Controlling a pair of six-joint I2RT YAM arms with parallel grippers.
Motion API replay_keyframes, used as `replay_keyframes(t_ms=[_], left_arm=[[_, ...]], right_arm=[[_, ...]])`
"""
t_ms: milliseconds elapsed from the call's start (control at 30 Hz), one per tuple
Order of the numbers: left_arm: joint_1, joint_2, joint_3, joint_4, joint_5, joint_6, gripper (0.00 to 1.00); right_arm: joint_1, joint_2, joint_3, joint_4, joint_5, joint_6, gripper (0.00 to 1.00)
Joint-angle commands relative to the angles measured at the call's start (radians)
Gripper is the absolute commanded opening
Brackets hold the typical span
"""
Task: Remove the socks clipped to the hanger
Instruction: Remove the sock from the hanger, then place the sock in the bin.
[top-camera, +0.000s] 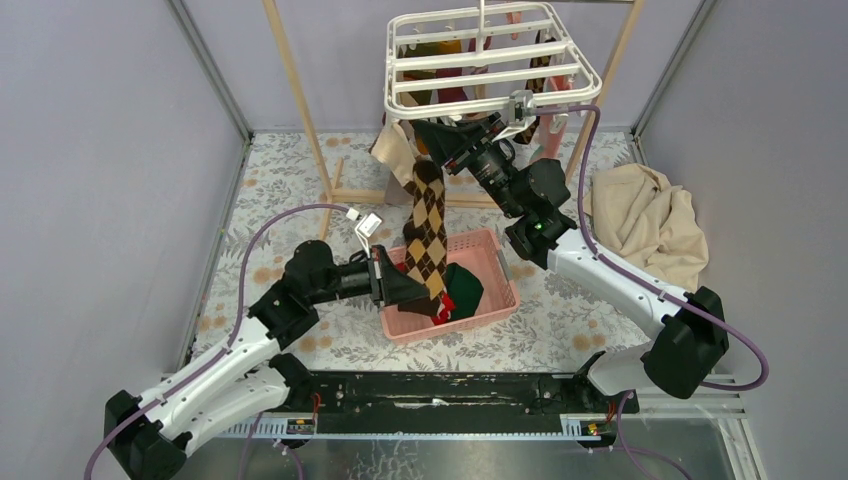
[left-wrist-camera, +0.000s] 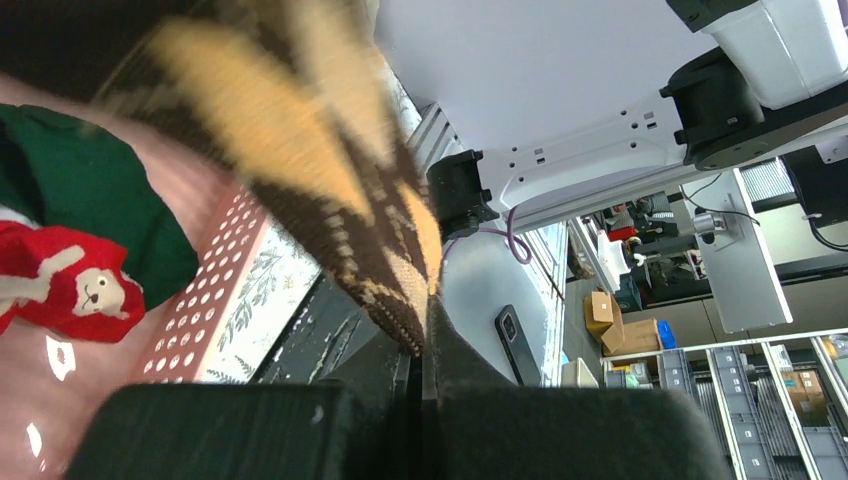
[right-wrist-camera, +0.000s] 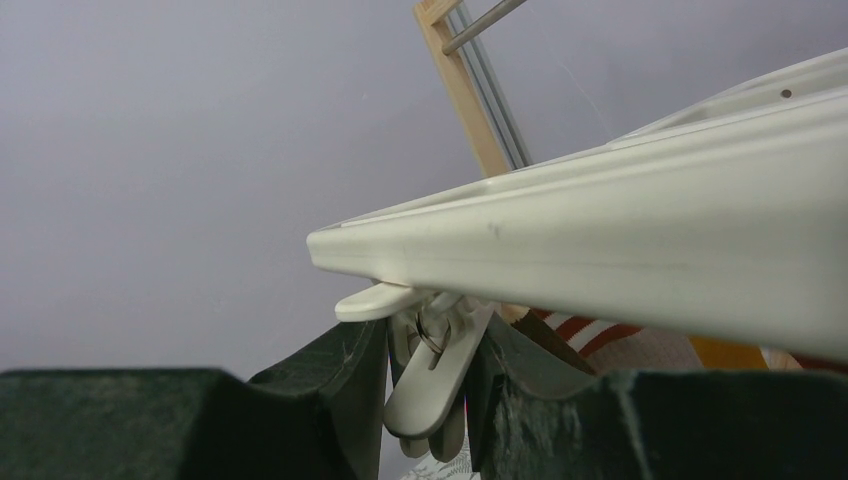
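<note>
The white hanger (top-camera: 490, 60) hangs at the back, with several socks (top-camera: 552, 125) dangling under it. A brown-tan argyle sock (top-camera: 428, 225) is off the hanger, its upper end free below it and its other end in my left gripper (top-camera: 428, 298). In the left wrist view that gripper (left-wrist-camera: 428, 345) is shut on the argyle sock's (left-wrist-camera: 330, 180) end. My right gripper (top-camera: 428, 132) reaches up under the hanger's front edge (right-wrist-camera: 620, 220). Its fingers (right-wrist-camera: 345, 380) press both sides of a white clip (right-wrist-camera: 440, 370). A red-striped sock (right-wrist-camera: 590, 330) shows behind the clip.
A pink perforated basket (top-camera: 500, 250) sits on the floral table below the argyle sock, holding a green sock (top-camera: 465, 285) and a red sock (left-wrist-camera: 70, 280). A beige cloth (top-camera: 650, 220) lies at the right. The wooden rail frame (top-camera: 300, 90) stands around the hanger.
</note>
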Motion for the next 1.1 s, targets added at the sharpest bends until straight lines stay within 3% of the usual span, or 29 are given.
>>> replay_keyframes(t_ms=[0,200,300,533,933,1067], left_arm=[[-0.007,-0.04,-0.012,-0.057,-0.01,0.03,0.0],[-0.008,-0.051,-0.016,-0.063,-0.016,0.033,0.0],[-0.008,-0.038,-0.014,-0.042,-0.014,0.029,0.0],[-0.009,0.015,0.011,0.005,0.002,0.024,0.0],[-0.014,0.111,0.036,0.097,0.005,0.014,0.0],[-0.014,0.154,0.023,0.157,-0.007,0.002,0.0]], right_arm=[[-0.011,-0.013,0.011,0.035,0.02,-0.007,0.28],[-0.011,-0.018,0.011,0.027,0.019,-0.01,0.31],[-0.011,-0.022,0.001,0.023,0.022,-0.007,0.46],[-0.011,-0.057,-0.066,0.022,0.039,0.004,0.68],[-0.011,-0.191,-0.304,0.004,0.058,0.036,0.81],[-0.011,-0.241,-0.404,-0.01,0.061,0.05,0.91]])
